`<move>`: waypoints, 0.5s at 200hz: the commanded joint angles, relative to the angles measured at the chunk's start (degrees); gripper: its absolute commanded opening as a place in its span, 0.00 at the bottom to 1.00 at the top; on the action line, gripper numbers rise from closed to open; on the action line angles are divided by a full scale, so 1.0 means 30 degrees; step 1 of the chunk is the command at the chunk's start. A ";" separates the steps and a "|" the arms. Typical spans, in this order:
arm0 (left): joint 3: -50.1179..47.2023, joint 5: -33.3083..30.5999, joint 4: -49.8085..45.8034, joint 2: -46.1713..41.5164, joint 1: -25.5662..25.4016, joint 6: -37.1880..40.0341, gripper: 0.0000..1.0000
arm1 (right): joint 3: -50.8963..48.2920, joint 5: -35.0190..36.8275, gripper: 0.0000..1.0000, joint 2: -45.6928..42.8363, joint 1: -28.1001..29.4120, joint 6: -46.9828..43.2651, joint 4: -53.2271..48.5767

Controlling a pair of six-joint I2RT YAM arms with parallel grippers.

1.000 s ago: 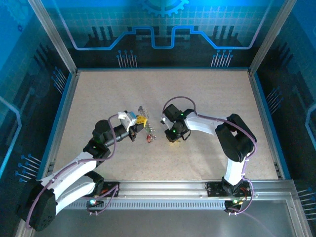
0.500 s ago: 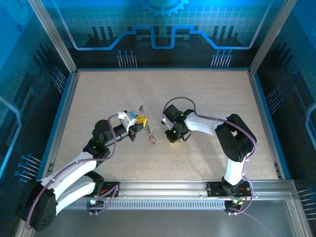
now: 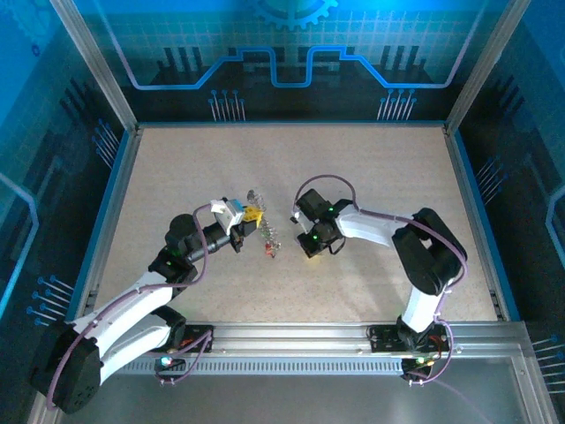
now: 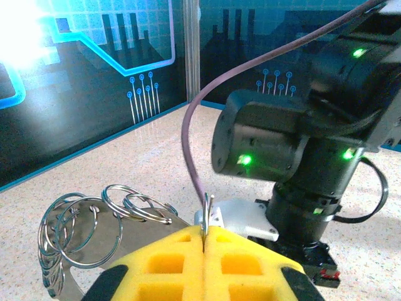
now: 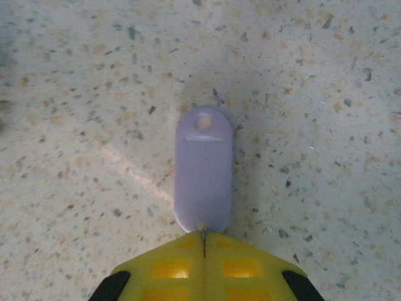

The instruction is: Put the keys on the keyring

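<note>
The left fingers (image 4: 166,260) are pressed together, with a thin metal sliver (image 4: 207,210) standing up in the seam between them. A bunch of silvery wire rings (image 4: 81,229) hangs just to their left. The right fingers (image 5: 166,268) are also pressed together, their tips touching the near end of a lilac tag (image 5: 203,169) that lies flat on the counter (image 5: 326,94). The keys (image 3: 270,240) hang above the counter between the two arms, near the left fingers.

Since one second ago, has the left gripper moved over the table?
No. In the top view the left gripper sits at the same place as before, judged against the table's blue left edge; no shift in any direction shows.
</note>
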 commanded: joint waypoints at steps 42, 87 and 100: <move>0.0849 0.0491 -0.1628 -0.0619 0.0142 0.1484 0.00 | -0.2242 -0.2860 0.00 -0.5942 -0.0113 -0.3034 0.2666; 0.0605 0.1758 -0.1310 -0.0283 0.0142 0.1798 0.00 | -0.2125 -0.6215 0.00 -0.8092 0.0037 -0.4555 0.2900; 0.0567 0.2613 -0.0977 -0.0151 0.0143 0.1745 0.00 | -0.2017 -0.6776 0.00 -0.8502 0.0122 -0.4610 0.3034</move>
